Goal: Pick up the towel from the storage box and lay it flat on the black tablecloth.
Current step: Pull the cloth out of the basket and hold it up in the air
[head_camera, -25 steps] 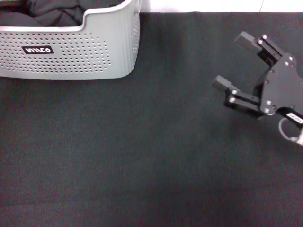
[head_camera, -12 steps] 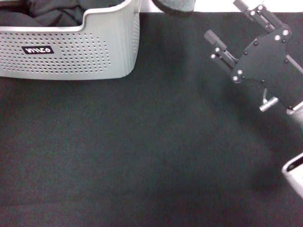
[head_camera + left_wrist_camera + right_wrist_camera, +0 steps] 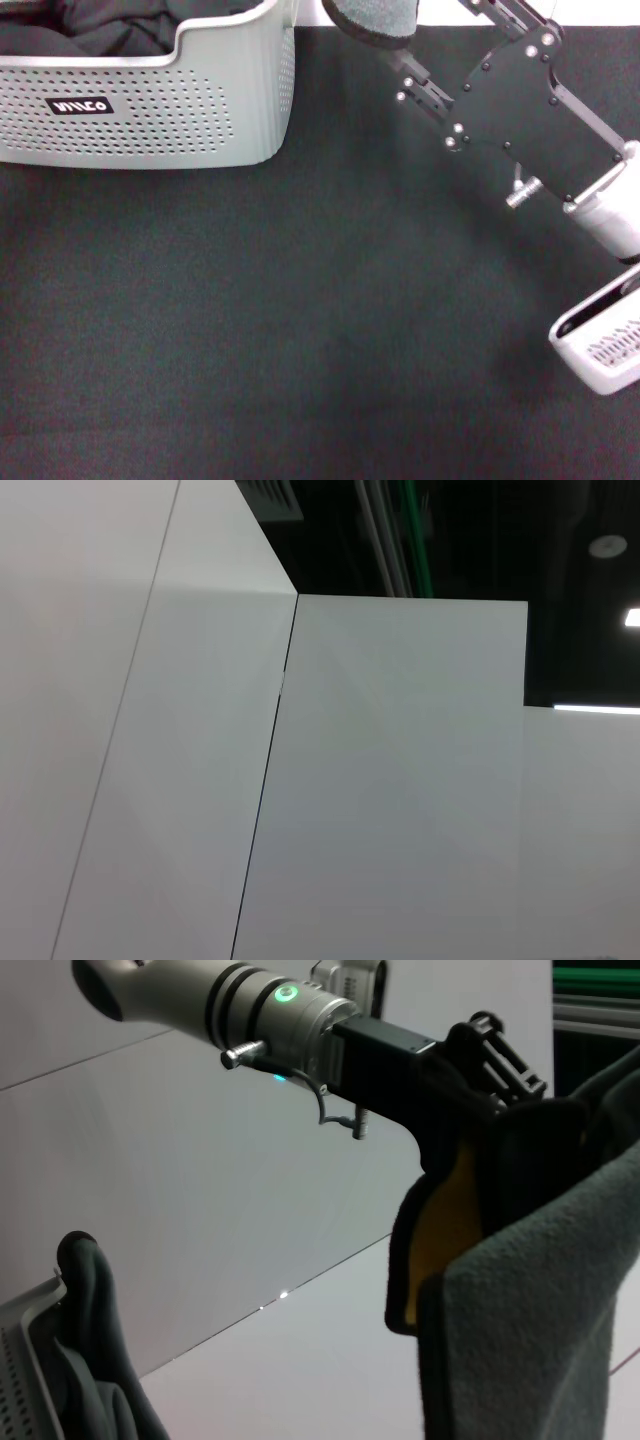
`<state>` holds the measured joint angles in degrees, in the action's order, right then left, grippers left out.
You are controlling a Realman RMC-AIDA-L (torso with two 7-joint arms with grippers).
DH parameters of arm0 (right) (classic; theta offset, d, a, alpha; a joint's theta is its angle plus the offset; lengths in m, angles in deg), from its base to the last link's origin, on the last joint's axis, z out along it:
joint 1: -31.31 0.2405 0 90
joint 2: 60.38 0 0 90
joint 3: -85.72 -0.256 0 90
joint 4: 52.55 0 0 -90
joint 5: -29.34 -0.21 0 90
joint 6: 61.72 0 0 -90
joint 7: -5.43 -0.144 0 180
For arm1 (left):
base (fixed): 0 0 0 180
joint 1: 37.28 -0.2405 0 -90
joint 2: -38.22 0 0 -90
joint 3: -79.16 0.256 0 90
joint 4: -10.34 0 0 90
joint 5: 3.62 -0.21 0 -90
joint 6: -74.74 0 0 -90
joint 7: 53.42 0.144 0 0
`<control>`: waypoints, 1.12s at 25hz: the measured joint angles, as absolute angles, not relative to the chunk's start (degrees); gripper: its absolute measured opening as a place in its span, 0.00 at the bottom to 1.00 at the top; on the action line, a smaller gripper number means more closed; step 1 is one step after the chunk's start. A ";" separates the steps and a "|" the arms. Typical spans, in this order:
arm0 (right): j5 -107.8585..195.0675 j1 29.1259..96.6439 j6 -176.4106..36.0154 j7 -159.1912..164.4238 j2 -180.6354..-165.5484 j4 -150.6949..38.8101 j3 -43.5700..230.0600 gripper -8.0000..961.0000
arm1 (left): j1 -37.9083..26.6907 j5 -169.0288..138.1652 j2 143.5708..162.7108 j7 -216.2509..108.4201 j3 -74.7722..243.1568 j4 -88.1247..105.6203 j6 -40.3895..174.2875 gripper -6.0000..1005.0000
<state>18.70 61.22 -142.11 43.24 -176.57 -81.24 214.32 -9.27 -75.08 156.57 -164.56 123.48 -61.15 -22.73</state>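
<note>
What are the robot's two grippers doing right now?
Left gripper: shut on the towel, lifted in the air.
Right gripper: fingers open, empty, above the black tablecloth, reaching toward the hanging towel.

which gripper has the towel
The left gripper, seen in the right wrist view, shut on the grey-and-yellow towel; the right gripper holds nothing.

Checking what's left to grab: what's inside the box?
Only a heap of dark cloth shows in the box; its floor and anything beneath the heap are covered. The towel hangs outside it.
</note>
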 joint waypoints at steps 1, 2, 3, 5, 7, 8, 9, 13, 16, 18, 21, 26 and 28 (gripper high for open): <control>18.69 61.58 -141.70 43.26 -176.57 -81.25 214.33 0.64 | -9.19 -75.24 156.58 -164.48 123.47 -60.94 -22.73 0.05; 18.68 61.86 -141.36 43.29 -176.57 -81.25 214.34 0.63 | -9.09 -75.28 156.58 -164.41 123.46 -60.65 -22.73 0.05; 18.66 61.96 -141.35 43.33 -176.57 -81.26 214.36 0.62 | -9.03 -75.30 156.59 -164.36 123.46 -60.39 -22.74 0.06; 18.64 62.03 -141.41 43.49 -176.57 -81.32 214.38 0.60 | -8.86 -75.32 156.60 -164.28 123.46 -59.71 -22.73 0.06; 18.62 61.93 -141.56 43.90 -176.57 -81.42 214.39 0.58 | -8.83 -75.34 156.60 -164.21 123.45 -59.32 -22.73 0.06; 18.62 61.87 -141.60 44.01 -176.57 -81.46 214.39 0.56 | -8.87 -75.34 156.61 -164.13 123.45 -59.23 -22.73 0.06; 18.61 61.75 -141.72 44.18 -176.57 -81.49 214.33 0.55 | -8.95 -75.36 156.60 -164.02 123.46 -59.19 -22.73 0.06; 18.47 61.03 -142.24 44.27 -176.57 -81.52 213.99 0.51 | -9.23 -75.44 156.40 -163.56 123.45 -58.89 -22.73 0.06; 17.21 60.56 -143.41 44.63 -176.57 -81.55 214.03 0.48 | -9.23 -75.44 156.22 -163.46 123.45 -58.34 -22.73 0.06; 16.36 60.41 -144.17 45.31 -176.57 -81.55 214.26 0.46 | -9.16 -75.44 156.13 -163.19 123.45 -57.94 -22.73 0.06; 16.11 60.32 -144.64 45.95 -176.57 -81.55 214.33 0.30 | -9.21 -75.47 156.04 -162.19 123.45 -57.49 -22.72 0.07; 15.15 59.63 -144.76 45.96 -176.57 -81.88 214.50 0.27 | -9.32 -76.28 156.01 -161.23 123.21 -57.01 -22.63 0.07; 14.73 59.11 -144.70 46.11 -176.57 -82.19 214.61 0.27 | -9.36 -76.70 156.00 -160.94 123.13 -56.85 -22.55 0.07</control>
<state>14.73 59.11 -144.70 46.11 -176.57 -82.19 214.61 -9.36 -76.70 156.00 -160.94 123.13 -56.85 -22.55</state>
